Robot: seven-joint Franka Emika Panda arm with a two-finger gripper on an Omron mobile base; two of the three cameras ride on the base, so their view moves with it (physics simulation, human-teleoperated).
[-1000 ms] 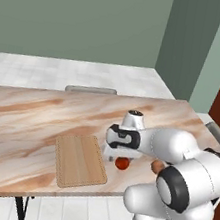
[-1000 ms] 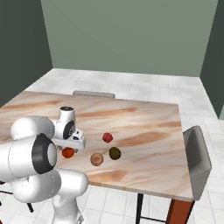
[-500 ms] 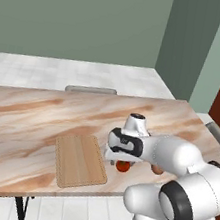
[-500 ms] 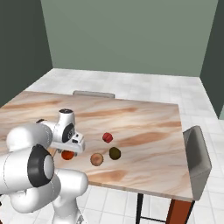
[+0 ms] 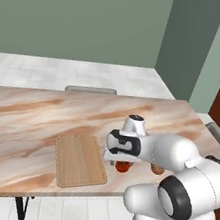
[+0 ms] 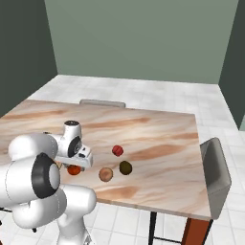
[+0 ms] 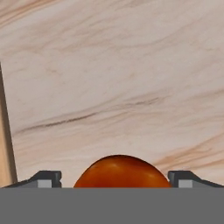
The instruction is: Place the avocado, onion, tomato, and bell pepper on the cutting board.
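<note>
The orange-red tomato (image 7: 120, 171) lies on the table between my open gripper's (image 7: 114, 178) fingertips (image 7: 46, 177), with a small gap on each side. From the base, the gripper (image 5: 120, 158) hangs low over the tomato (image 5: 122, 167), just right of the light wooden cutting board (image 5: 79, 161), which has nothing on it. In the right base view the gripper (image 6: 76, 162) is over the tomato (image 6: 73, 170). To its right lie the tan onion (image 6: 105, 174), the dark avocado (image 6: 125, 167) and the crimson bell pepper (image 6: 117, 150).
The marbled table (image 5: 40, 115) runs wide to the left and back. Its front edge (image 5: 118, 192) is close below the tomato. One grey chair (image 5: 91, 90) stands at the far side, and another chair (image 6: 215, 167) at the right end.
The gripper has come down a little over the tomato, so its fingers now stand on either side of it. The tomato has shifted slightly towards the table's front edge; the other vegetables and the board have not moved.
</note>
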